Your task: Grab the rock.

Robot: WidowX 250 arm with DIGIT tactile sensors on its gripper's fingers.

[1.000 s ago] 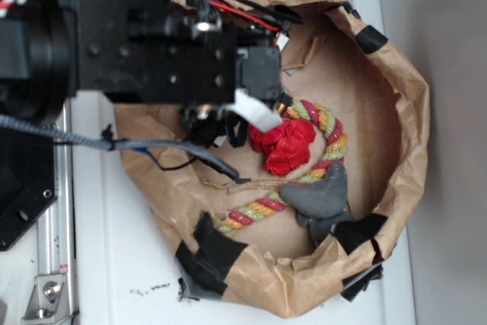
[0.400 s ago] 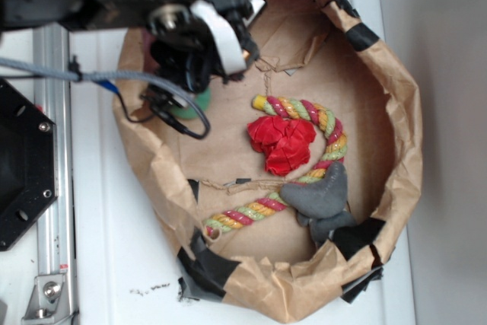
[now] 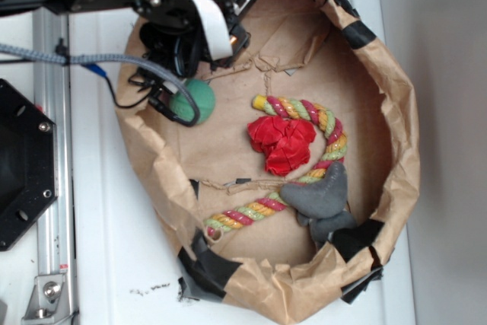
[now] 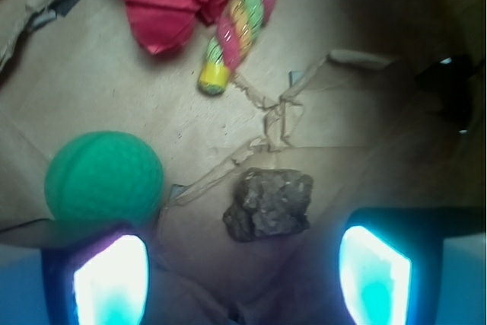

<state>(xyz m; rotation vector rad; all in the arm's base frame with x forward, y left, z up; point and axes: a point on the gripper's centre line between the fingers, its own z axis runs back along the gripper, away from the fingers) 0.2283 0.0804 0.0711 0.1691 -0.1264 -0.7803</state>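
Observation:
The rock [image 4: 270,203], a small dark brown jagged lump, lies on the brown paper floor just ahead of my gripper [image 4: 242,279] and between the lines of its two fingers. The gripper is open, with its glowing pads [image 4: 110,279] spread wide and nothing between them. A green dimpled ball [image 4: 103,176] sits just beyond the left finger. In the exterior view my gripper [image 3: 190,51] hangs over the upper left of the paper bag, right above the green ball [image 3: 194,102]. The arm hides the rock in that view.
The crumpled paper bag wall [image 3: 396,112] rings the floor, close behind my gripper. A striped rope toy [image 3: 327,131], a red cloth [image 3: 283,142] and a grey plush toy [image 3: 319,195] lie at the centre and lower right. Black tape [image 3: 209,260] patches the rim.
The arm has moved slightly further towards the bag's upper left corner. The green ball has come into view below the gripper.

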